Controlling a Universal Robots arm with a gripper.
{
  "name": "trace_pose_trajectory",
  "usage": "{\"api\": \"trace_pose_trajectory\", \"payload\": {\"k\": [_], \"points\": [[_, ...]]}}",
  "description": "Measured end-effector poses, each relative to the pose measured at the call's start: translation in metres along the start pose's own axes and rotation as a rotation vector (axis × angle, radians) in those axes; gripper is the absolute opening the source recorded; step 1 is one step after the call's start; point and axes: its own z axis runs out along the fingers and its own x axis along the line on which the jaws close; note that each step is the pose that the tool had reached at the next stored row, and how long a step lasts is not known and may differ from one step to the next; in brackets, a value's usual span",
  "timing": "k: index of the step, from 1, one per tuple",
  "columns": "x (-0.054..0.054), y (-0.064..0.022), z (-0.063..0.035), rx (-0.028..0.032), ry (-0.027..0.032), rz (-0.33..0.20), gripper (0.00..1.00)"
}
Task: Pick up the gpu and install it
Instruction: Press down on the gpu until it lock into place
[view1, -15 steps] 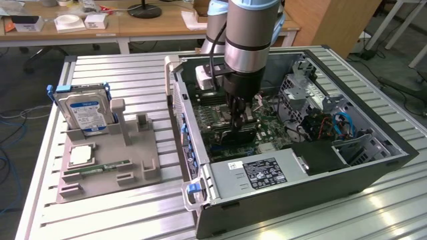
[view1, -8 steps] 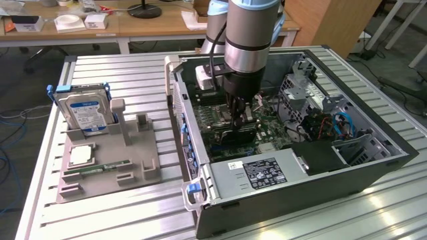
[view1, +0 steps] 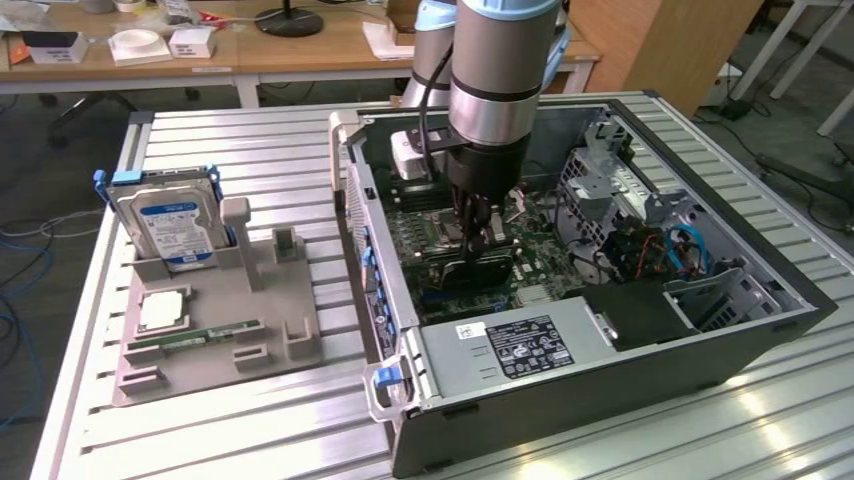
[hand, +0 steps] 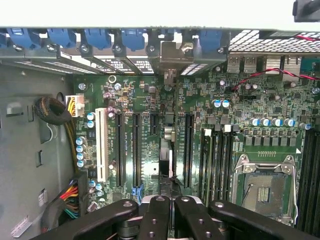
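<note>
Arm reaches straight down into the open PC case (view1: 747, 330); gripper (view1: 475, 238) sits low over the motherboard (view1: 461, 262), fingers (hand: 155, 220) clenched together on the top edge of the gpu (hand: 169, 150); card stands on edge among the expansion slots (hand: 135, 150), seen edge-on in the wrist view with its metal bracket (hand: 176, 59) up against the rear slot openings beside the blue retention clips (hand: 132, 37); whether the card is fully seated in its slot cannot be told; empty CPU socket (hand: 264, 186) lies beside the slot area, white PCI slot (hand: 101, 145) on the far side; in the exterior view, grey parts holder (view1: 287, 330) sits on the slatted table (view1: 254, 135) to the exterior view's left of the case; hard drive (view1: 166, 222) with blue label stands upright in it; memory stick (view1: 194, 337) lies flat near its front.
</note>
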Motion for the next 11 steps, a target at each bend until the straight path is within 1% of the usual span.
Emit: {"api": "trace_pose_trajectory", "payload": {"k": [5, 7, 8, 9, 10, 11], "points": [[0.0, 0.0, 0.0, 0.0, 0.0, 0.0, 0.1], [0.0, -0.0001, 0.0, -0.0061, -0.0001, 0.0, 0.1], [0.0, 0.0001, 0.0, -0.0134, 0.0, 0.0, 0.1], [0.0, 0.0002, -0.0001, -0.0275, 0.0004, -0.001, 0.1], [-0.0001, 0.0002, -0.0001, -0.0451, 0.0004, -0.001, 0.1], [0.0, 0.0002, -0.0001, -0.0609, 0.0007, -0.001, 0.1]]}}
